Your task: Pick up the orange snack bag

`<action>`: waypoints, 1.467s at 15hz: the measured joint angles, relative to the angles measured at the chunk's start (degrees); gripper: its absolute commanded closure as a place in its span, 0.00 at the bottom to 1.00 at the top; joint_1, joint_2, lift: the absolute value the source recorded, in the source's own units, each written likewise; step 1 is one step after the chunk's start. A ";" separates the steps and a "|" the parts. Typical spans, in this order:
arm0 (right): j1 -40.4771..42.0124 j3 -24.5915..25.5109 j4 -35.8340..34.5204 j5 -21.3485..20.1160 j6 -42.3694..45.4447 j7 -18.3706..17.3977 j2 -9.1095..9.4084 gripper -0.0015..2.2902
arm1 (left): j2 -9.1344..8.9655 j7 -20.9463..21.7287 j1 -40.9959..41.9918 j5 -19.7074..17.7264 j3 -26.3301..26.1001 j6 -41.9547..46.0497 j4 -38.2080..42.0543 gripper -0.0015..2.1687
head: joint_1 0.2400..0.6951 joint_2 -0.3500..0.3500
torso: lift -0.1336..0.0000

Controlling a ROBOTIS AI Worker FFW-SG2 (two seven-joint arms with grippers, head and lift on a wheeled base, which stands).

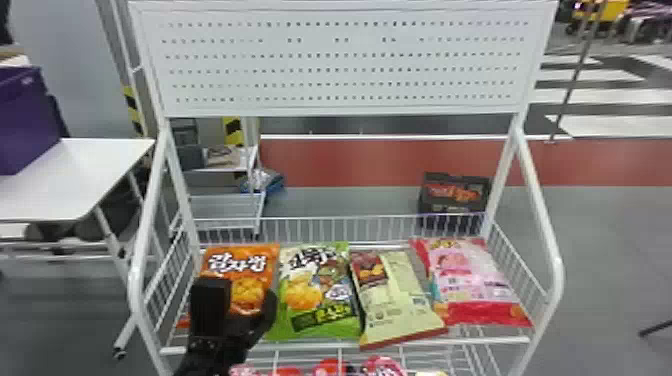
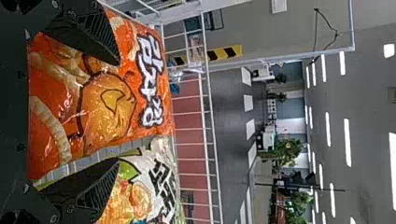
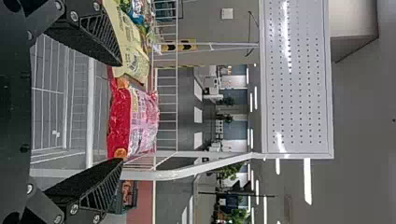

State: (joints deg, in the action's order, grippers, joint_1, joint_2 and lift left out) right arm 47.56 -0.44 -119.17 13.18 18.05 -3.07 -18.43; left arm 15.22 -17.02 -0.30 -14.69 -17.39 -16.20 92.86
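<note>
The orange snack bag (image 1: pixel 243 280) lies at the left end of the white wire shelf. My left gripper (image 1: pixel 241 306) is over its lower part, fingers open. In the left wrist view the orange bag (image 2: pixel 105 107) fills much of the space between the spread fingers of my left gripper (image 2: pixel 117 112); one finger overlaps the bag, the other is by the neighbouring green bag (image 2: pixel 140 198). Whether the fingers touch the bag, I cannot tell. My right gripper (image 3: pixel 122 112) stands open in the right wrist view, with the pink and red bag (image 3: pixel 133 121) beyond its fingers.
Right of the orange bag lie the green bag (image 1: pixel 320 295), a pale yellow bag (image 1: pixel 397 300) and the pink bag (image 1: pixel 470 285). The rack's side rail (image 1: pixel 137 260) rises close to my left arm. A perforated panel (image 1: pixel 345 65) stands above; a white table (image 1: pixel 75 180) is at left.
</note>
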 measured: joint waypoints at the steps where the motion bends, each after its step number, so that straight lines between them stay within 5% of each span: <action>1: -0.07 0.00 0.01 0.07 -0.04 0.00 -0.02 0.07 | 0.00 0.31 -0.13 -0.31 0.50 -0.56 -0.35 0.16 | 0.57 0.50 | 1.00; 5: -0.34 0.00 0.08 0.17 -0.08 0.00 -0.03 0.07 | 0.05 1.05 -0.22 -1.24 1.89 -3.13 -0.81 0.65 | 0.57 0.50 | 1.00; 13: -0.54 0.00 0.06 0.28 0.02 0.00 -0.03 0.07 | 0.29 -0.57 2.07 -2.48 2.51 -3.29 2.77 0.67 | 0.57 0.50 | 1.00; 22: -0.96 0.00 0.34 0.59 0.09 0.00 -0.10 0.07 | 1.96 -0.65 12.08 -4.46 5.31 -2.94 19.24 0.67 | 0.57 0.50 | 1.00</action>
State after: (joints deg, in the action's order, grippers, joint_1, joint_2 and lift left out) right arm 46.60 -0.44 -118.83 13.77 18.14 -3.07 -18.52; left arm 17.17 -17.67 11.78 -19.14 -12.08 -19.13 112.10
